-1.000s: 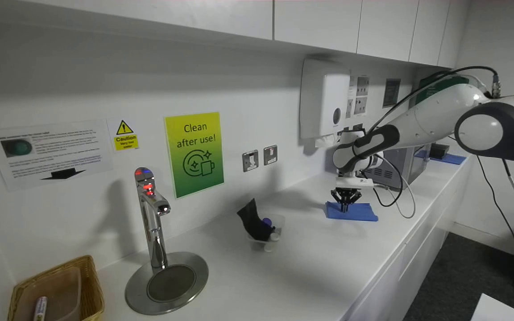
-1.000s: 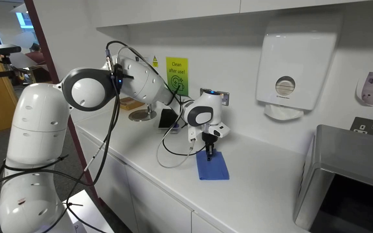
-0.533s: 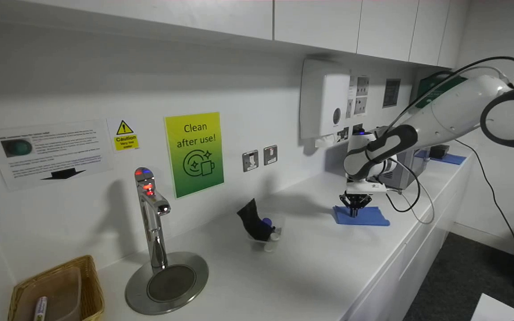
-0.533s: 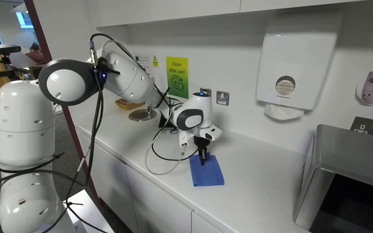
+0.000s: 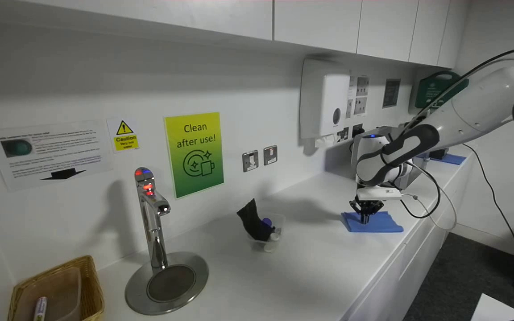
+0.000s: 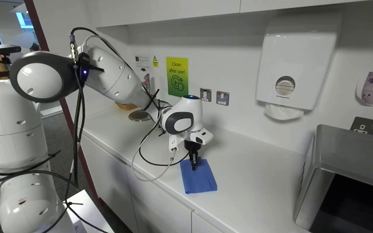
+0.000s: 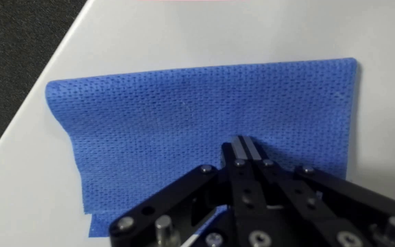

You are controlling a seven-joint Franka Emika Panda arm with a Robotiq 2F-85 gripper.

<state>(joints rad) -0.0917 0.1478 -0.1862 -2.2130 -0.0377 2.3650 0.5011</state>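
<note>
A folded blue cloth (image 7: 149,137) lies flat on the white counter, visible in both exterior views as well. Pointing straight down onto it is my gripper (image 7: 242,139), its two fingers pressed together and no cloth pinched between them. In the wrist view the tips meet the top of the cloth right of its middle. An exterior view has the cloth (image 5: 384,223) under the gripper (image 5: 364,220), towards the counter's front edge. Seen in an exterior view, the gripper (image 6: 194,168) stands over the back part of the cloth (image 6: 201,183).
A clear tub (image 5: 279,223) with a black item and small things stands by the wall, with a tap (image 5: 152,223) and wicker basket (image 5: 89,290) beyond. A microwave (image 6: 351,152) sits along the counter. The paper dispenser (image 6: 298,61) hangs above. Cables (image 6: 147,179) loop beside the wrist.
The gripper and the blue cloth have slid together across the counter towards its front edge, the fingers staying shut on top. The arm's elbow has drawn back with them.
</note>
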